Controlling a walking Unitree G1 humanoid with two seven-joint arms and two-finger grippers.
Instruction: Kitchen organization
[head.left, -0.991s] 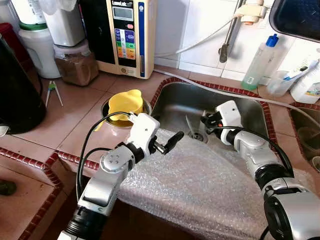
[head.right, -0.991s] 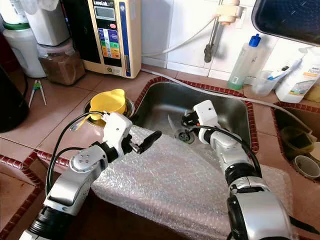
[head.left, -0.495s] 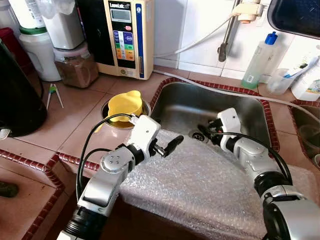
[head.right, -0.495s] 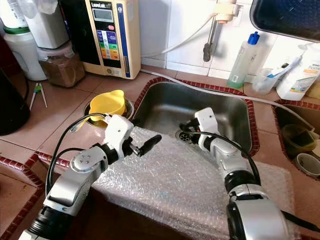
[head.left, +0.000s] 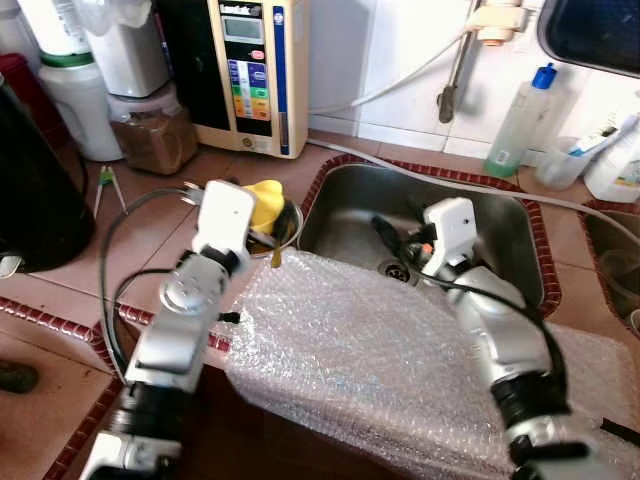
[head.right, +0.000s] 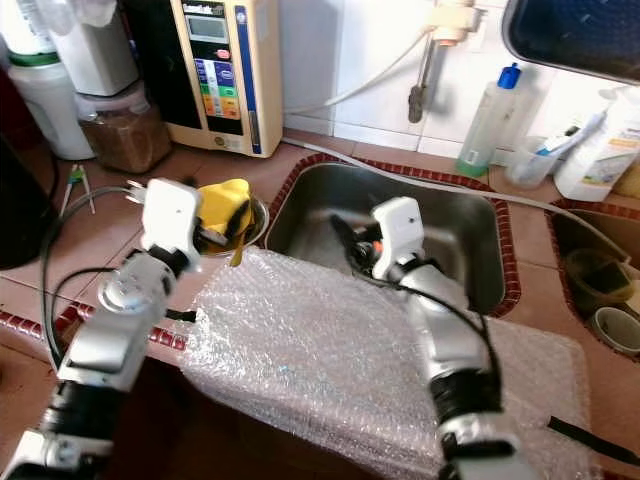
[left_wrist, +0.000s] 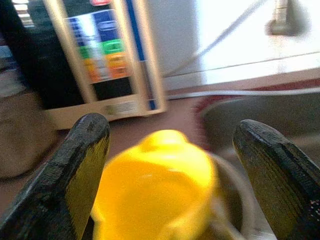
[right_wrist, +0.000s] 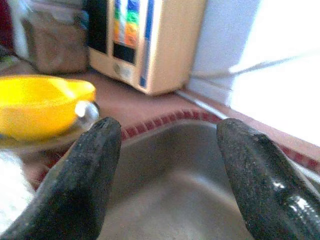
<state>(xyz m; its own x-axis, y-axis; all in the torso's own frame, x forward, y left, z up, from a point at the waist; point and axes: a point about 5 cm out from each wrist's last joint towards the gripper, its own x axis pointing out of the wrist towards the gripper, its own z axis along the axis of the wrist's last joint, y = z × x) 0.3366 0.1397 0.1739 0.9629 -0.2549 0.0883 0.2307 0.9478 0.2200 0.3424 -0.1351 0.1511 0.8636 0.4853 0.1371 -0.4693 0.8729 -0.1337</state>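
Just left of centre in the left eye view, the yellow cup sits inside a steel bowl on the terracotta tiled counter, beside the left rim of the sink. The left gripper hovers right over it, fingers spread wide with the cup framed between them in the left wrist view; nothing is held. The right gripper sits mid-frame over the sink basin, also spread wide and empty, pointing across toward the cup and the beige water machine at the upper left. A sheet of bubble wrap drapes across the lower middle of the frame, over the sink's near edge.

Judging from its look, the cup is thin moulded plastic: light, fairly stiff, smooth and possibly wet, so it could slip or tip under a sideways push. It rests loosely in the steel bowl, which may lift or skate along with it. The best hold is probably across the rim, one finger inside and one outside the wall, away from the spout-like bulge at the rim. A light squeeze should do; too hard and the wall may flex and pop free.
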